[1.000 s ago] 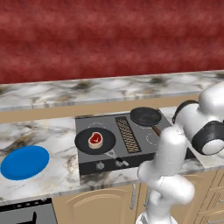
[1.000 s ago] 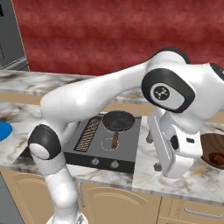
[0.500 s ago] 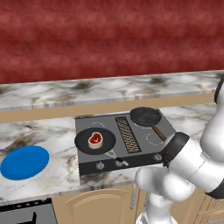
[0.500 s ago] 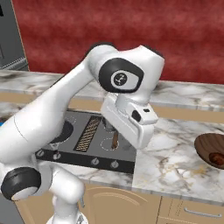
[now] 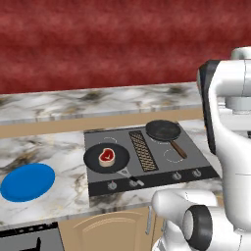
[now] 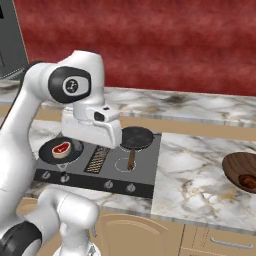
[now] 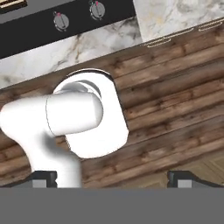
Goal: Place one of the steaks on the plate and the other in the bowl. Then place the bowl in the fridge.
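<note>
Tool [image 7: 113, 179] pointed downward; finger tips [image 7: 43, 178] spread wide apart at the lower edge of the hand view, nothing gripped between them. Beneath the tool: plank wood floor [image 7: 175, 87]. Further up in the same view: marble front strip of the counter [image 7: 87, 48] and two stove knobs [image 7: 61, 20].

In the right base view, hand held high in front of the stove [image 6: 145, 172], well above counter height, between the two frying pans as seen from that side. Finger tips not resolved there.

Left frying pan [image 5: 93, 159] on the stove's left burner, carrying the pink-red steak [image 5: 107, 156], white fat rim visible, lying flat near the pan's centre. Same steak seen in the right base view [image 6: 61, 148]. Right frying pan [image 5: 163, 130] on the rear right burner, handle pointing toward the front of the stove.

Plate [image 5: 28, 181] bright blue, flat on the counter to the left of the stove, well apart from the steak's pan.

Bowl [image 6: 235, 167] dark wood, on the counter well to the right of the stove, cut off by the picture's edge. Dark reddish-brown steak [image 6: 247, 181] lying inside the bowl.

Fridge [image 6: 10, 45] grey, at the far left behind the arm, partly cropped; door state not determinable.
</note>
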